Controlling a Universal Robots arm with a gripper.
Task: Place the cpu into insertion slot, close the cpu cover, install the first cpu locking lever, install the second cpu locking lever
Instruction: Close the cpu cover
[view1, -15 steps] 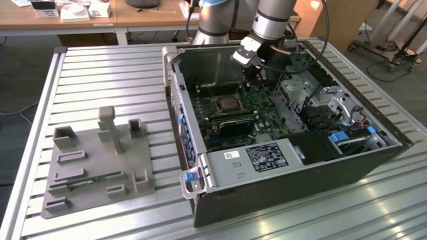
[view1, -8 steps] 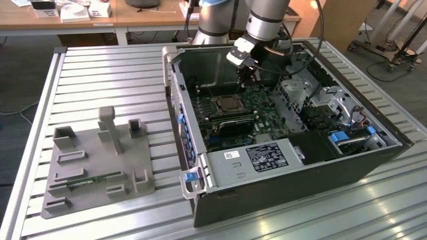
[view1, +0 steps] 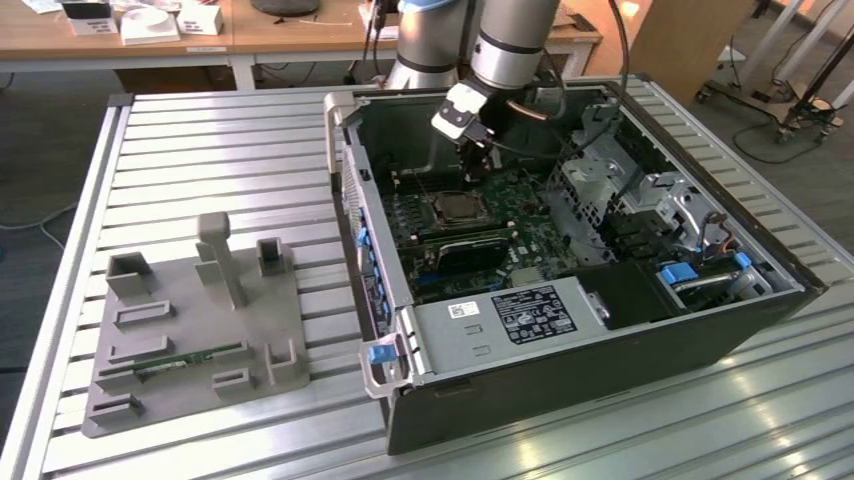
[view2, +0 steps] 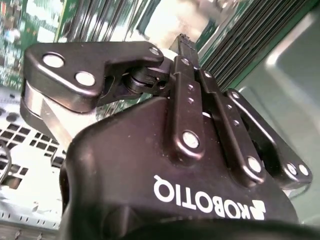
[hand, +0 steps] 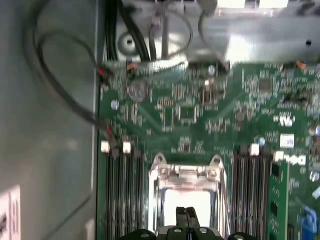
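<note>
While its fingers are pinched together, the tool hangs inside the open computer case on the tabletop. It is close above the cpu, which lies in the insertion slot, with the cpu cover flat around it.

Silver-grey arm — black end effector, silver screws, white lettering.

Robotics lab: slatted aluminium bench, open computer case, wooden desks.
</note>
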